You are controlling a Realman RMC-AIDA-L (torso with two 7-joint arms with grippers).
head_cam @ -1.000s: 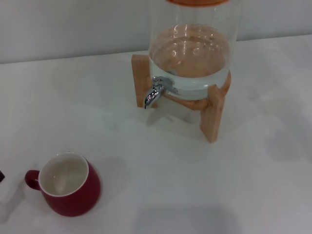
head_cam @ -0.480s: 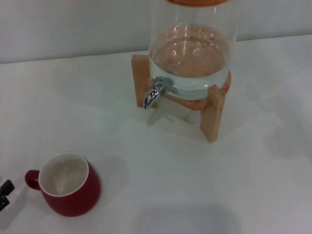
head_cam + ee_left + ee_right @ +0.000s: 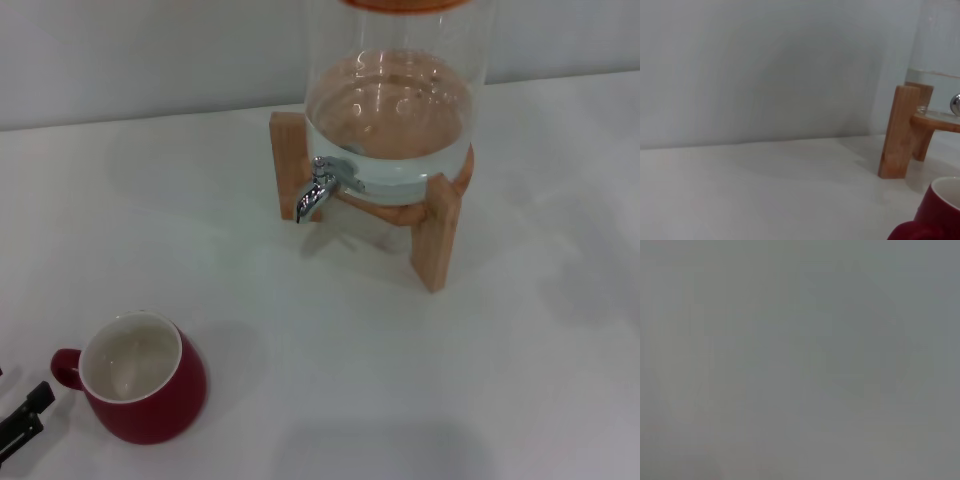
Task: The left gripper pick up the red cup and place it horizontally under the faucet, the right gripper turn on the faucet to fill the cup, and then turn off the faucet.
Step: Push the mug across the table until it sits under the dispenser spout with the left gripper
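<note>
The step in hand looks like the approach to the pick: the left gripper (image 3: 22,425) shows only as two black fingertips at the near-left edge of the head view, just beside the handle of the cup (image 3: 142,388) but not touching it. To do this well, it should come in level with the table (image 3: 330,340), put one finger on each side of the cup's wall or handle, and close only once the cup sits well between them, since the rounded, glossy body may slip from a shallow pinch. The cup stands upright near the front left, mouth up, handle toward the gripper, well apart from the faucet (image 3: 318,190), which juts from the glass dispenser (image 3: 395,95) on its wooden stand (image 3: 435,235). The two tips seem spread, though so little of them shows that I cannot tell how far open; they hold nothing. The left wrist view catches the cup's rim low in a corner, with a stand leg beyond. The right gripper is not in view.
</note>
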